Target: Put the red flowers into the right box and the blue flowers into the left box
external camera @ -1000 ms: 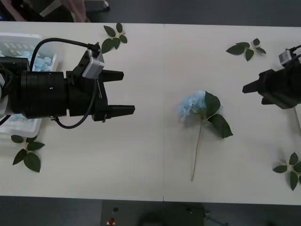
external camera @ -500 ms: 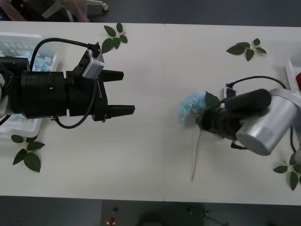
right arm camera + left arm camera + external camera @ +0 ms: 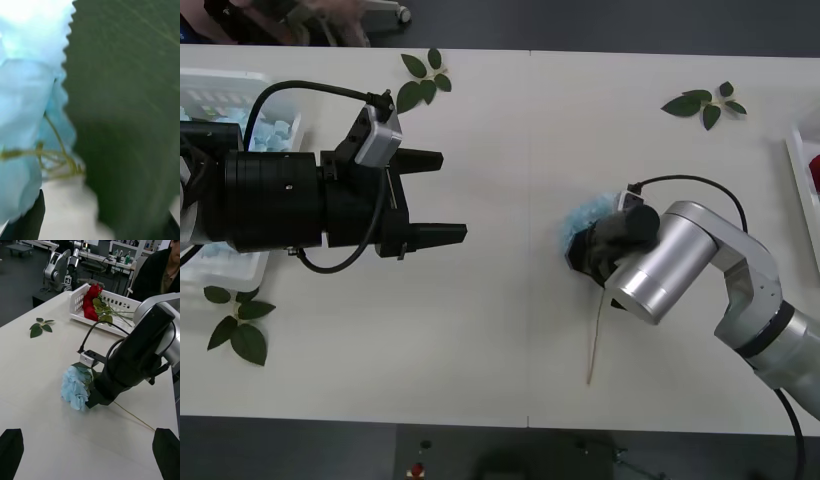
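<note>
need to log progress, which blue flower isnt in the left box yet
The blue flower lying mid-table, with the right gripper down at its head. The other blue flowers already sit inside the left box, behind the open left gripper.

The left tool is held open above the surface; the right tool is lowered onto the surface, fingers spread.

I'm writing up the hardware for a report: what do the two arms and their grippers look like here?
The left arm is a thick black cylinder ending in the left gripper, with black tapered fingers, a small silver-grey camera block on top and a black cable looping over it. The right arm has silver-grey rounded links with a black band, a black wrist section, a thin black cable and the black right gripper.
</note>
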`<state>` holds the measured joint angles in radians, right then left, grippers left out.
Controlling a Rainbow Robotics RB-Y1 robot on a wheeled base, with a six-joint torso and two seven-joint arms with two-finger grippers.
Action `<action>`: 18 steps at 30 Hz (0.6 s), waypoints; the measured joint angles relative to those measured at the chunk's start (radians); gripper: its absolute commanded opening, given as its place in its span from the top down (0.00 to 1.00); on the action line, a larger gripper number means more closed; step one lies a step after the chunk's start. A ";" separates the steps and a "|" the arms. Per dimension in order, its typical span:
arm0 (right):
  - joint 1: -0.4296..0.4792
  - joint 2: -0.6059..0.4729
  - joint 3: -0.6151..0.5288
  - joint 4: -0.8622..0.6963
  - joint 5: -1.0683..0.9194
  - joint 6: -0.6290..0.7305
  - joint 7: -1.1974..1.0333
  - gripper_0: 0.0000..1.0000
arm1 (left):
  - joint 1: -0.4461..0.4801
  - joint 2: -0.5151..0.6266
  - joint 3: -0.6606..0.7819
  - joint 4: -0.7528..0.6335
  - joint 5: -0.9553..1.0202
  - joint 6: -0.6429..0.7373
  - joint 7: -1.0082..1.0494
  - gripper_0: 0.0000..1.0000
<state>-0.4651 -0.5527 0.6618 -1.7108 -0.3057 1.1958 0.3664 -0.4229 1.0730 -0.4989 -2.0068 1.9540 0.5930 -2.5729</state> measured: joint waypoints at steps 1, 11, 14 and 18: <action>-0.008 0.006 0.001 0.023 0.002 -0.011 0.000 0.27 | 0.000 0.000 0.000 0.000 0.000 0.000 0.000 0.00; -0.093 0.006 0.106 0.171 0.047 -0.096 0.000 0.94 | 0.000 0.000 0.000 0.000 0.000 0.000 0.000 0.00; -0.114 0.006 0.118 0.197 0.055 -0.118 0.000 1.00 | 0.000 0.000 0.000 0.000 0.000 0.000 0.000 0.00; -0.130 0.006 0.117 0.219 0.054 -0.120 0.000 1.00 | 0.000 0.000 0.000 0.000 0.000 0.000 0.000 0.00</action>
<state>-0.5950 -0.5465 0.7788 -1.4922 -0.2513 1.0757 0.3665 -0.4229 1.0730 -0.4989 -2.0067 1.9540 0.5930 -2.5729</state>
